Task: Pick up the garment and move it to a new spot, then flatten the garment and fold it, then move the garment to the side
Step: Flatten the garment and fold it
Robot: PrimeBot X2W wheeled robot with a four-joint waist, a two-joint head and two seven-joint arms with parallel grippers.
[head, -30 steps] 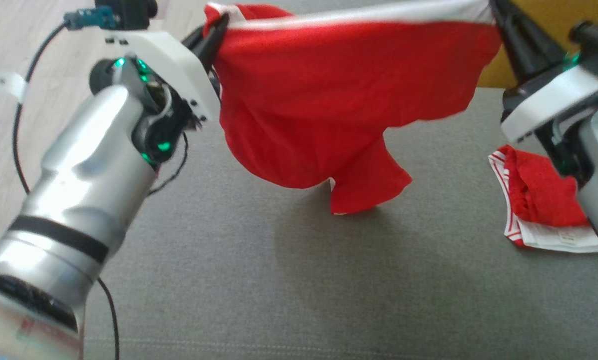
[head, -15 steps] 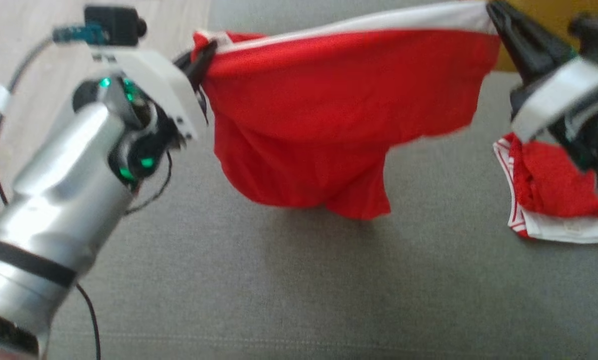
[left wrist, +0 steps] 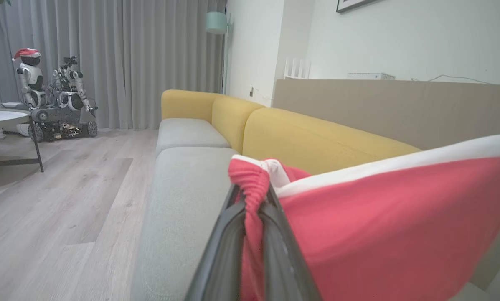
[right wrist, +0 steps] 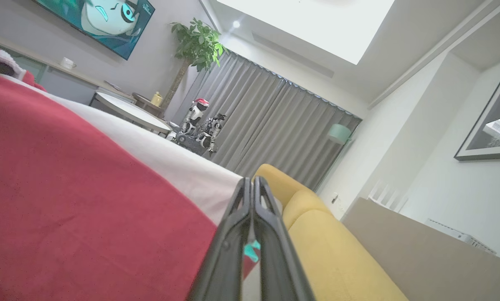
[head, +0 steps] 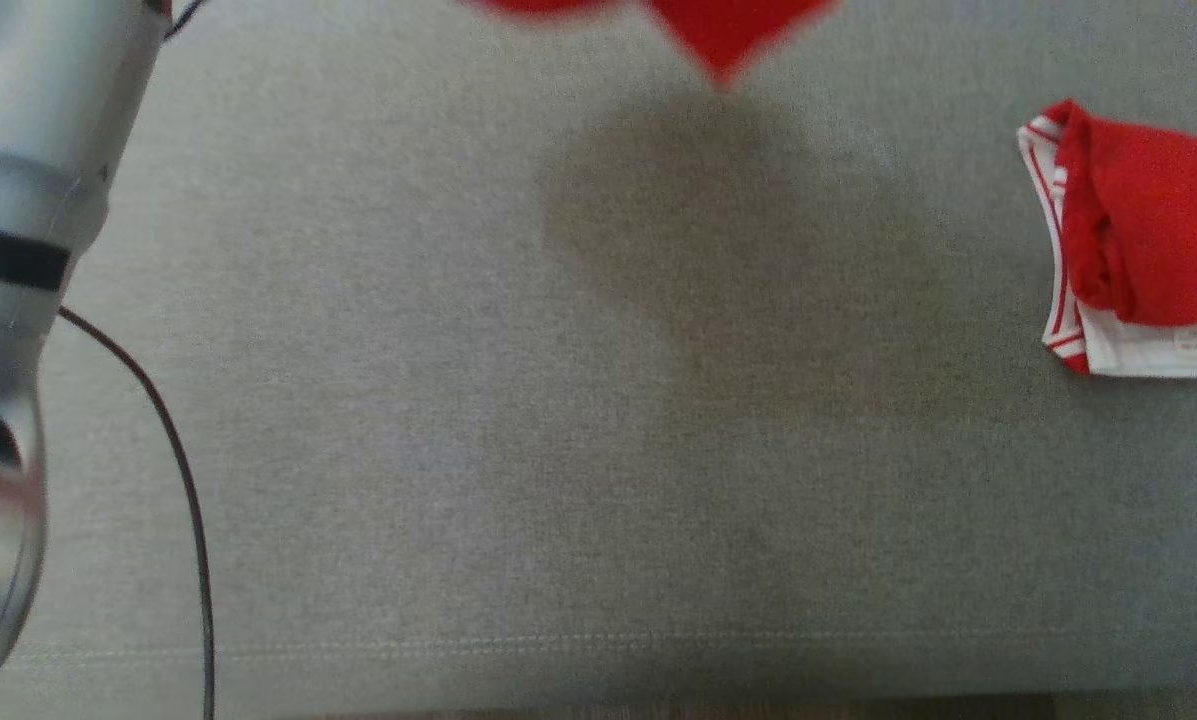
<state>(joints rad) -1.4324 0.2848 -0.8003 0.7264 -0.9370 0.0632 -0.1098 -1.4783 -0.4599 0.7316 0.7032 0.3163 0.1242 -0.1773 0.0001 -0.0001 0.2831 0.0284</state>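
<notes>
Above the sofa (head: 558, 450) hangs a red, white-banded garment (left wrist: 379, 217), seemingly taut.

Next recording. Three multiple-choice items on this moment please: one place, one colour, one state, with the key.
1. Where on the grey seat cushion does the folded garment lie, head view? A) far left B) middle C) far right
2. The sofa backrest is: A) yellow B) blue C) black
3. The held garment is: A) lying flat B) pinched by left gripper and right gripper, fingers shut C) on the floor
Key: C, it sits at the right edge; A, yellow in both wrist views; B, each wrist view shows cloth clamped.
</notes>
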